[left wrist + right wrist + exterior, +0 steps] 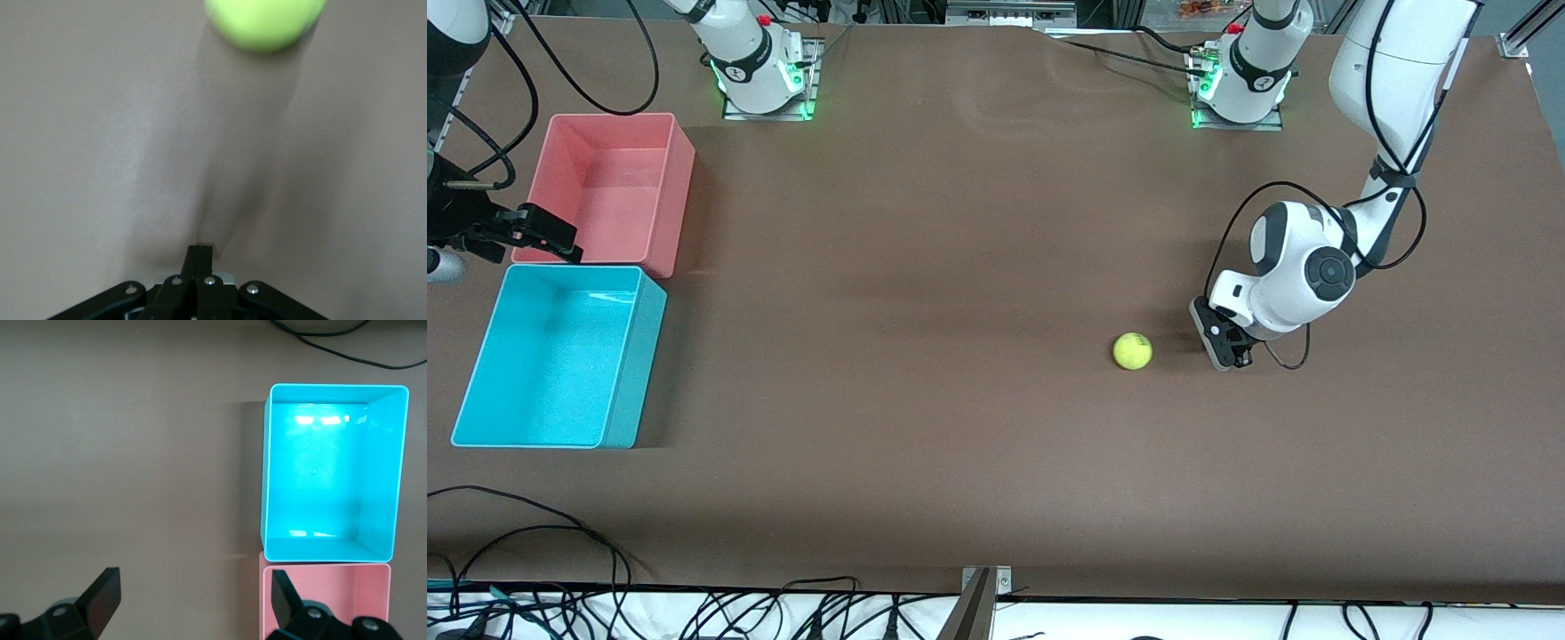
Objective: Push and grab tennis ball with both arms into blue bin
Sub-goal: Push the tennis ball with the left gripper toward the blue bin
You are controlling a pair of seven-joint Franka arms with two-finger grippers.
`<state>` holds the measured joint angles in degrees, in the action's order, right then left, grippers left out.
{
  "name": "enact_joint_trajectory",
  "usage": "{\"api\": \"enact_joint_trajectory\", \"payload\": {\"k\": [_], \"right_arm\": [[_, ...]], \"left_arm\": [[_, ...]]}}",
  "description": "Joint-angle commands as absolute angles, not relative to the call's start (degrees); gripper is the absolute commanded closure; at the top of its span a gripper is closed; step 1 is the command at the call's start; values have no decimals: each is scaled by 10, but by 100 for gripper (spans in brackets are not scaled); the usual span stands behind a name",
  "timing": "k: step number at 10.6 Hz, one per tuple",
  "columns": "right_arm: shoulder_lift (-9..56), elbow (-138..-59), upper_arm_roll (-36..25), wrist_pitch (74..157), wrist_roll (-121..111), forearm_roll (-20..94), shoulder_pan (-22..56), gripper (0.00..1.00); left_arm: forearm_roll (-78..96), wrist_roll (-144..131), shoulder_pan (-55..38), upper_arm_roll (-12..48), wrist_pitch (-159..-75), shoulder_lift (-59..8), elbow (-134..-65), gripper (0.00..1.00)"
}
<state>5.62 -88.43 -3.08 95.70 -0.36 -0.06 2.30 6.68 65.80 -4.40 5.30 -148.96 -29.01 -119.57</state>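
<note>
The tennis ball [1132, 350] lies on the brown table, toward the left arm's end. My left gripper [1221, 348] is shut and empty, low at the table just beside the ball with a small gap between them. In the left wrist view its shut fingertips [199, 257] point at the ball [265, 23]. The blue bin [627, 373] stands empty at the right arm's end. My right gripper [547, 236] is open and empty, up in the air over the edge of the pink bin beside the blue bin. In the right wrist view the gripper [193, 593] looks down on the blue bin [266, 473].
A pink-red bin [680, 191] stands empty against the blue bin, farther from the front camera; it also shows in the right wrist view [327, 603]. Cables [534, 533] lie along the table's near edge. A wide stretch of bare table separates the ball from the bins.
</note>
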Motion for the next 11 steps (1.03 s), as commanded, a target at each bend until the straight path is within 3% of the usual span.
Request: {"api": "enact_joint_trajectory", "payload": {"k": [1, 7, 8, 10, 11], "right_arm": [[58, -882, -30, 958, -13, 10, 19, 0], [62, -883, -30, 965, -14, 10, 20, 0], [62, -883, -30, 966, -14, 10, 20, 0], [69, -882, -30, 969, -15, 9, 20, 0], [69, -882, -29, 968, -16, 6, 22, 0]], "left_arm": [[60, 664, -33, 53, -1485, -285, -1188, 100], [61, 663, -23, 48, -1468, -246, -1192, 100], [61, 661, -23, 48, -1465, -220, -1199, 96], [61, 659, -24, 46, -1438, -178, -1206, 77], [63, 657, -23, 41, -1434, -164, -1214, 76]]}}
